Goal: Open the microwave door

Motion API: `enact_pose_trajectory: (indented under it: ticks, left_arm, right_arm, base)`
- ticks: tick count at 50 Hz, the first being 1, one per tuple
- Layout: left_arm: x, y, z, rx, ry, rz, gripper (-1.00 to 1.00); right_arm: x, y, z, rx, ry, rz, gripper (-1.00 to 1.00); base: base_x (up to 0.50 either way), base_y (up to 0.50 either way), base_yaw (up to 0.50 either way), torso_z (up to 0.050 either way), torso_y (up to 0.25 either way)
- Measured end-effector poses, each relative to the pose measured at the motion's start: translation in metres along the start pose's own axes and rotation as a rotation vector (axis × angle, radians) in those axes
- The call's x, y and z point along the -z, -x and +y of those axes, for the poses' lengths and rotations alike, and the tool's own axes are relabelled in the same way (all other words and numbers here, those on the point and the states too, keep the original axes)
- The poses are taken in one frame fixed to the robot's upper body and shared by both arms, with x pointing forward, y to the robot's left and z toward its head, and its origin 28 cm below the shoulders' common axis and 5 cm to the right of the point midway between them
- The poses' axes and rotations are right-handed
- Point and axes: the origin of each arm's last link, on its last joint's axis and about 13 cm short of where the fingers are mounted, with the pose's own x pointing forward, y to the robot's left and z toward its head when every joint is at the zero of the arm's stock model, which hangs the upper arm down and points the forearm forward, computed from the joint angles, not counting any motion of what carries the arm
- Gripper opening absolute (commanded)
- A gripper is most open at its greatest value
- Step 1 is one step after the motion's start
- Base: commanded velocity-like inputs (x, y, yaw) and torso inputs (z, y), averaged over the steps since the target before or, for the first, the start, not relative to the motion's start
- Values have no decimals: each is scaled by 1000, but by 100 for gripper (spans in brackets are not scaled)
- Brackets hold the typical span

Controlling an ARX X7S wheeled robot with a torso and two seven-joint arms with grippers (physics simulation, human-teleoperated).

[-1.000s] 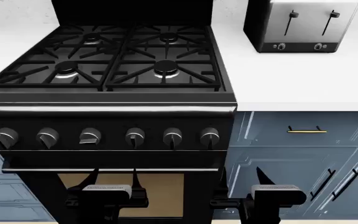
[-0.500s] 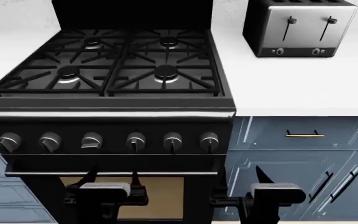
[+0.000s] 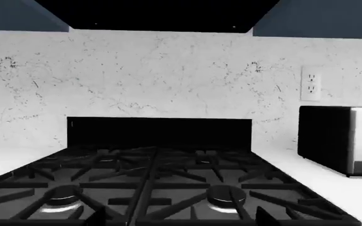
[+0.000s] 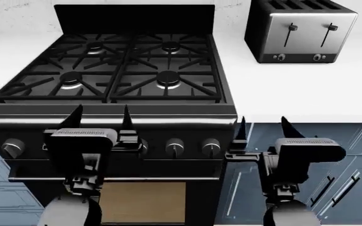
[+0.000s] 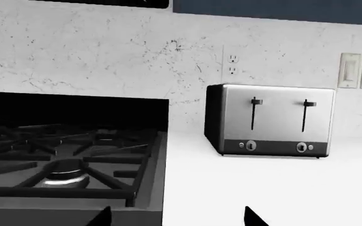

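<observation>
Both arms had risen since the earlier head views, where the claws sat low in front of the oven window and the blue cabinet beside it. The left claw (image 4: 100, 117) now stood before the stove (image 4: 115, 70), its two fingers apart and pointing up at the level of the front edge, hiding some of the knobs (image 4: 175, 147). The right claw (image 4: 264, 128) had come up likewise and hung in front of the blue cabinet (image 4: 350, 155) beside the stove, its fingers also spread, holding nothing.

The head view itself had shifted: the toaster (image 4: 300, 32) sat lower in the picture than before, with its slots now visible, and the stove's black backguard (image 4: 134, 18) showed in full.

The left wrist view looked level across the burner grates (image 3: 149, 181) toward the speckled wall, with a dark underside (image 3: 159, 14) overhead between blue upper cabinets; whether that was the microwave could not be told. The right wrist view took in the white counter (image 5: 263, 183), the toaster and a wall outlet (image 5: 232, 64). The microwave door itself appeared clearly in none of the views.
</observation>
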Motion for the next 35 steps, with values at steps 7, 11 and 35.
enact_pose_trajectory:
  ticks: [7,11,35]
  left_arm:
    - [-41,-26,1,10,7,-117,100]
    - [-65,-38,2,15,8,-182,100]
    - [-170,-46,10,14,15,-464,100]
  right_arm:
    - [-47,-25,-9,8,42,-123,100]
    - [-74,-34,-13,10,67,-190,100]
    - [-198,-32,-26,12,144,-527,100]
  base:
    - [0,0,0,50,0]
    - [0,0,0,50,0]
    - [0,0,0,50,0]
